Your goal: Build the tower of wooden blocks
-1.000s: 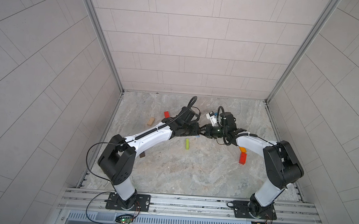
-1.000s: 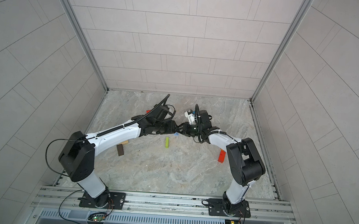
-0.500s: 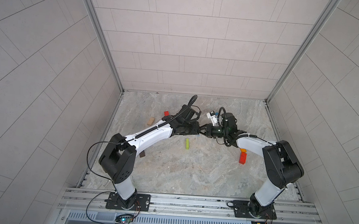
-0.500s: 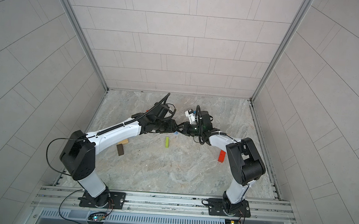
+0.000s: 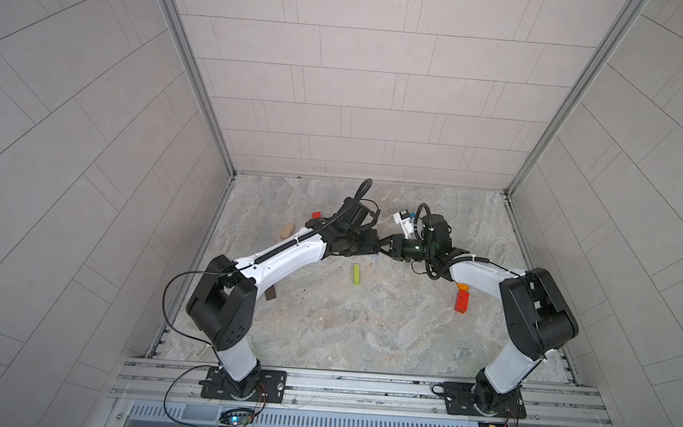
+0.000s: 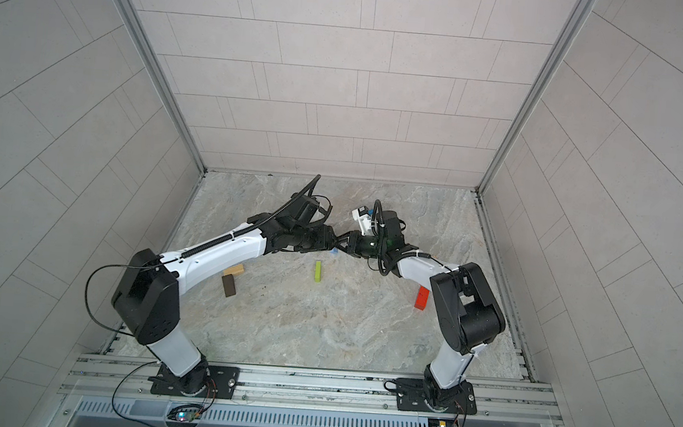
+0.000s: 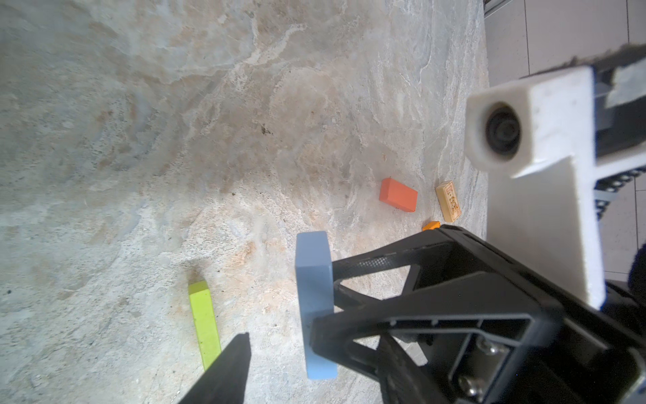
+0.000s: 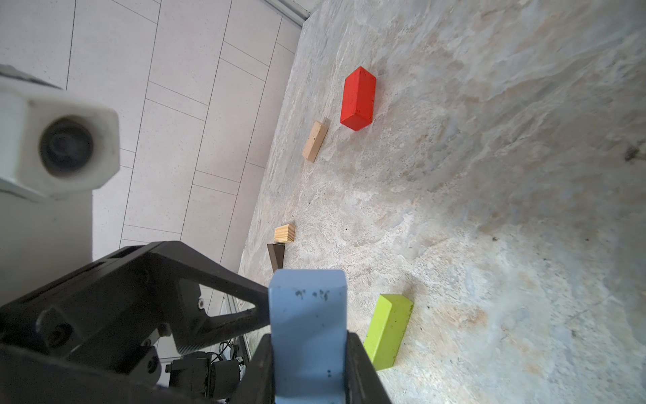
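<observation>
Enclosing the scene on three sides, pale tiled walls (image 5: 342,77) are recorded, and within them a marbled table (image 5: 363,333) is spread across the lower middle of both top views. A metal rail (image 5: 359,391) is run along the bottom edge, and two white-and-black arms are mounted on it. The left arm (image 5: 282,260) is stretched up and rightward, and the right arm (image 5: 481,273) up and leftward, so that their tips are brought together just below the frame's centre. The right gripper (image 8: 309,363) is clamped narrowly on the light blue block (image 8: 307,314), which is held off the table. The left gripper (image 5: 374,244) is set just beside that block with jaws parted; in the left wrist view one finger (image 7: 234,367) is shown clear of the blue face. The remaining wood blocks are listed lying loose and unstacked on the table. A red block (image 5: 462,303) is placed right of centre beneath the right arm, with an orange block (image 5: 463,288) just above it in frame. A second red block (image 5: 316,214) and a tan block (image 5: 287,231) are placed left of centre. A lime green block (image 5: 356,274) is placed just below the grippers. A second tan block (image 6: 234,270) and a dark brown block (image 6: 228,285) are placed close together beside the left arm; whether they touch cannot be told.
</observation>
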`<state>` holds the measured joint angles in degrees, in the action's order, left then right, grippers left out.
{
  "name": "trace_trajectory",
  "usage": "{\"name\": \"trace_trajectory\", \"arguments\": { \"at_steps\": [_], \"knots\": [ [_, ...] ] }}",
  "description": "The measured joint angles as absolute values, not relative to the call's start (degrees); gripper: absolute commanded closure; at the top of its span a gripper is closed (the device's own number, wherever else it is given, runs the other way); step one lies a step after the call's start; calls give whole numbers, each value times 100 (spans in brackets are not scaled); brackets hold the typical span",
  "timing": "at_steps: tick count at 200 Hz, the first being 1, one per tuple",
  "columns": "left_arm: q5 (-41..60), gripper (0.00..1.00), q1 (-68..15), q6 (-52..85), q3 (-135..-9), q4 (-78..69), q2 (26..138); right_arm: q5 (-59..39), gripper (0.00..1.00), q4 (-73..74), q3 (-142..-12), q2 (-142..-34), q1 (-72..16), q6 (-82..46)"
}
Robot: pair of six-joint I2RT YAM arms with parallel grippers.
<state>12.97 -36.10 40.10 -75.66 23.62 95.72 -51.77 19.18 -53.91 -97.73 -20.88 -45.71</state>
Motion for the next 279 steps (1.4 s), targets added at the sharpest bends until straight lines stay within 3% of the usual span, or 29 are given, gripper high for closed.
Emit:
{"name": "trace_trajectory", "arguments": {
  "at_steps": [79, 113, 213, 279],
  "knots": [
    [893, 41, -3430, 4003, -7476, 2196, 8949, -5317, 88, 1828, -5391, -9771, -2067, -4523],
    [923, 50, -3430, 4007, -7585, 2204, 9209, -5317, 88, 1671, -5391, -9736, -2069, -4458],
    [1347, 54, -3511, 4112, -7961, 2285, 9985, -5328, 89, 1662, -5391, -9671, -2095, -4434],
    [1415, 69, -3542, 4136, -7961, 2248, 10064, -5376, 89, 1815, -5391, -9675, -2095, -4534]
  ]
}}
